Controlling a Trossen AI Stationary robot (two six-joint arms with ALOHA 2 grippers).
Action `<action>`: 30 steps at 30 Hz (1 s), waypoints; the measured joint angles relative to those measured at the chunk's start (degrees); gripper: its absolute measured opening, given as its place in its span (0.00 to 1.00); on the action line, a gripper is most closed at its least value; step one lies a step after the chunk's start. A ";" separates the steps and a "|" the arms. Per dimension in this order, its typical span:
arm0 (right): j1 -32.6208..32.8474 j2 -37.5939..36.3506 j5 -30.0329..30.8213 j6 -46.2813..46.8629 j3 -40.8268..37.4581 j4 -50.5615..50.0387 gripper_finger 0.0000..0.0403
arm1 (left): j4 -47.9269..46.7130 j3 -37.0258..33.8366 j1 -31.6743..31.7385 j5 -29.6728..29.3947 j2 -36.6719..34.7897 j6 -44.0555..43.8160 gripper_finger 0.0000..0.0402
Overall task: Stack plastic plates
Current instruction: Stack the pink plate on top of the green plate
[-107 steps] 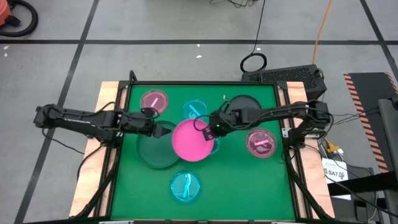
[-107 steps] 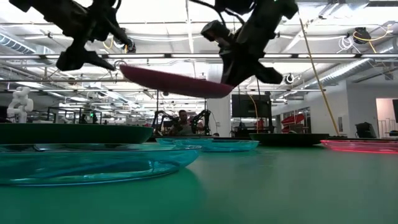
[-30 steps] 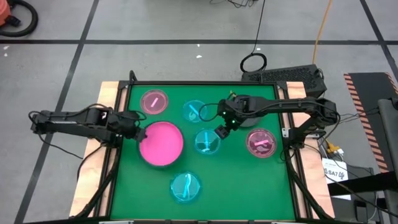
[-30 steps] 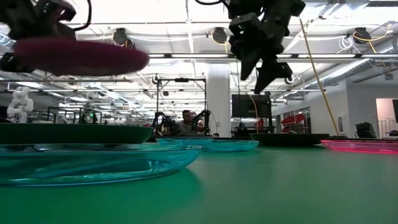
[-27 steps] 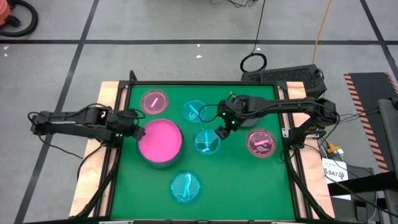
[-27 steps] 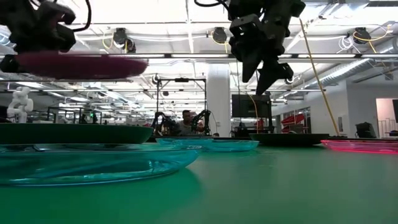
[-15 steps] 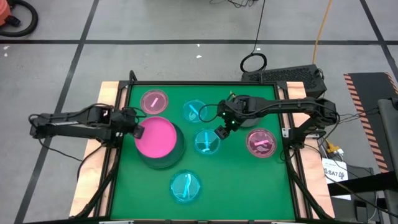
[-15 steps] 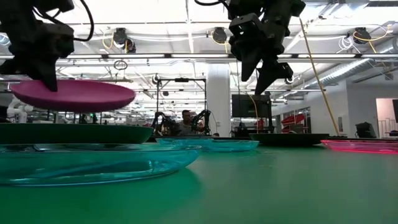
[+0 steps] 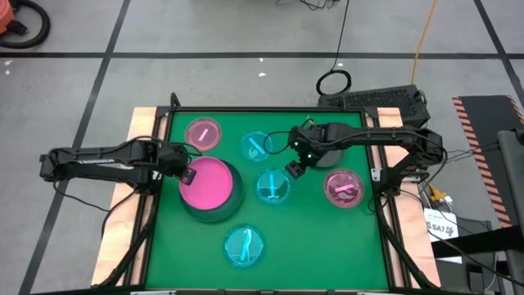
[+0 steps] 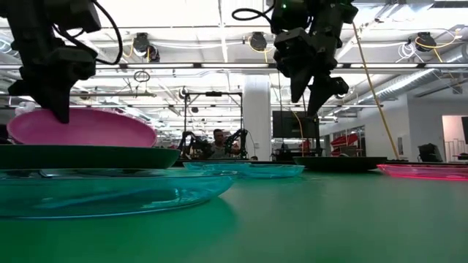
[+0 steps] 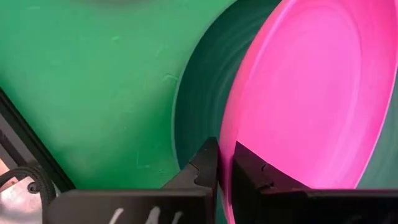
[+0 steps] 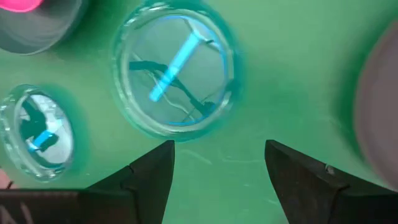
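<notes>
Reaching rightward, left pincer (image 9: pixel 187 174) pinches bright pink plate (image 9: pixel 209 183) rim.

Bright pink plate (image 9: pixel 206 182) above dark green plate (image 9: pixel 229 206) — left gripper (image 9: pixel 187 174) at rim

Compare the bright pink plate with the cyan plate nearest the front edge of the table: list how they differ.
The bright pink plate is opaque; the front cyan plate is translucent. The bright pink plate is larger. It is held over a dark green plate, its rim pinched by the left pincer; the cyan plate lies alone on the green table, untouched. Both are round. The right pincer hangs open above the table's middle.
</notes>
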 joint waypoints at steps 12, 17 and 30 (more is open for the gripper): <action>-5.94 0.00 3.55 -5.85 0.04 -4.20 0.60 | 1.30 0.04 0.00 0.70 7.92 -2.36 0.06; -8.44 0.00 6.93 -7.52 0.04 -6.05 0.60 | 4.42 0.04 0.00 1.70 10.35 -1.97 0.07; -18.57 -0.02 9.02 -12.34 0.04 -7.71 0.60 | 4.07 0.02 0.00 1.46 17.92 -1.77 0.25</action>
